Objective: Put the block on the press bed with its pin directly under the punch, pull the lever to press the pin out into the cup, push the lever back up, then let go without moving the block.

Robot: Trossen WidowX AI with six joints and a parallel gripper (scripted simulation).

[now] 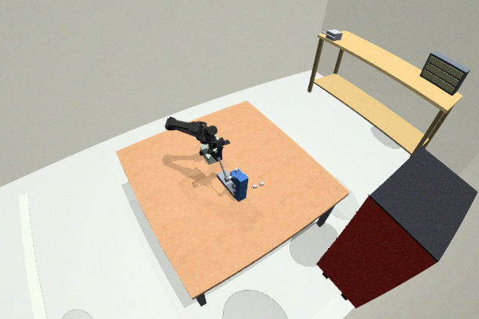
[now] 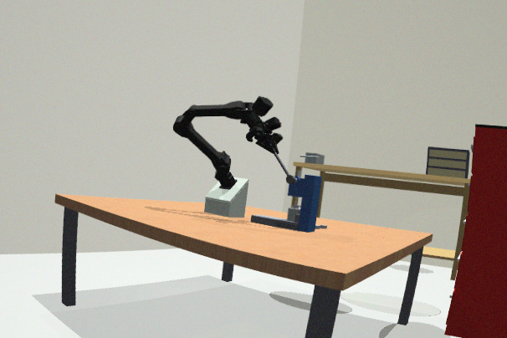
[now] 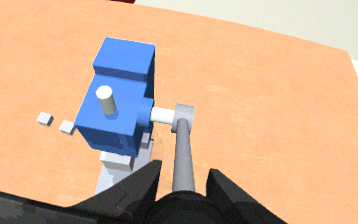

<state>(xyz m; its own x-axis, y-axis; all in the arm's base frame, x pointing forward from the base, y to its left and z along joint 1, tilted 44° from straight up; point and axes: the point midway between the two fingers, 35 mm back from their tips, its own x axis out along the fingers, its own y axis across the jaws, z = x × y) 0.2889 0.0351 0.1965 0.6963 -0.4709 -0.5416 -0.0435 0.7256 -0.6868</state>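
Gripper (image 1: pixel 220 157) (image 2: pixel 274 151) (image 3: pixel 184 187) clamped on raised lever (image 1: pixel 223 167) (image 2: pixel 282 164) (image 3: pixel 183 155), probably so it can swing it without slipping. Block (image 2: pixel 294 214) (image 3: pixel 117 161) sits on bed (image 1: pixel 224 182) (image 2: pixel 272 221) (image 3: pixel 104 184) below press head (image 1: pixel 239 175) (image 2: pixel 298 186) (image 3: pixel 107 115), presumably to line pin up with punch. Can't see pin or cup, so can't tell if it's out.

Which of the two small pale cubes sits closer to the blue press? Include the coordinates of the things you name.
The near cube (image 1: pixel 254 186) (image 3: pixel 67 127): right-hand one in the wrist view, left-hand from the top. The far cube (image 1: pixel 262 183) (image 3: pixel 45 119) lies beyond it from the press (image 1: pixel 242 186) (image 2: pixel 309 205) (image 3: pixel 127 107).
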